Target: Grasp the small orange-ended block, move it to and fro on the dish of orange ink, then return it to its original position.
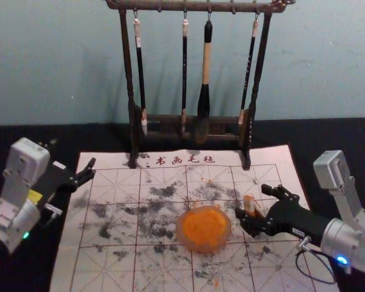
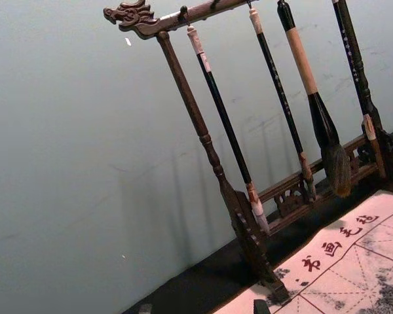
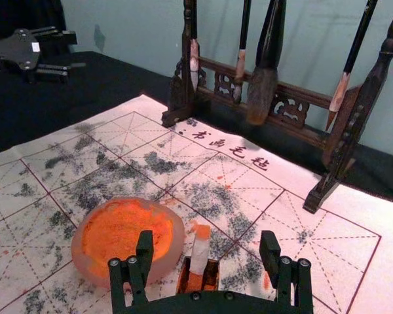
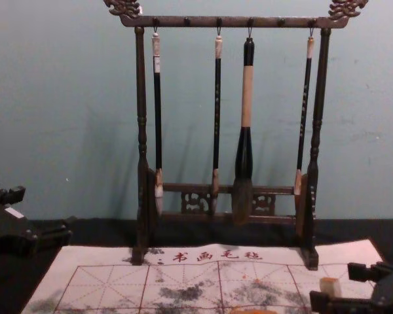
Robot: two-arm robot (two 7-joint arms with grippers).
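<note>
In the head view, the left tool (image 1: 73, 153) hangs at the left edge of the frame, over the dark-covered counter (image 1: 292, 131) and beside the gridded calligraphy mat (image 1: 112, 234); its fingers stand apart with nothing between them. At upper centre rises the wooden brush rack (image 1: 188, 119) with four brushes hanging in a row: a slim one (image 1: 140, 79), another slim one (image 1: 184, 67), a thick one (image 1: 206, 61) with a pale upper handle, and a last slim one (image 1: 250, 67). Below them, right of centre on the mat, lies the round translucent dish (image 1: 184, 239) of orange ink (image 1: 204, 225). Just right of the dish is the small orange-ended block (image 3: 200, 254), roughly upright, its lower end at a small brown box-like holder (image 3: 211, 273) — whether inside it or in front, I cannot tell. The right tool (image 1: 251, 201), reaching in from the lower right, has its fingers wide apart around the block — in the right wrist view, neither finger touches it.
</note>
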